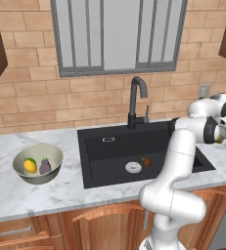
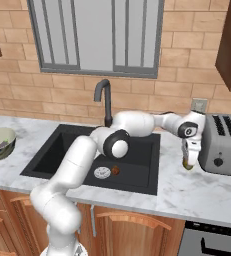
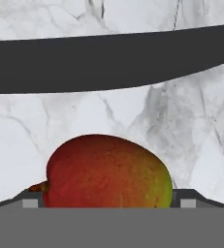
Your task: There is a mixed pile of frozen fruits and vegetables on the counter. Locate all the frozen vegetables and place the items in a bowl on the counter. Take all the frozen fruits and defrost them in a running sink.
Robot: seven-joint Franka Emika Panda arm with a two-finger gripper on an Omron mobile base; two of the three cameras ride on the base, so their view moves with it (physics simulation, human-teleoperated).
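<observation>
white marble counter (image 3: 108,121), red, yellow and green oval fruit (image 3: 107,172) between the wide jaws, grip unclear

Two vegetables (image 1: 37,166) are counted in one bowl (image 1: 53,154); two fruits are seen: a red-brown ball (image 1: 146,161) and a red-yellow-green oval (image 3: 106,172).
</observation>
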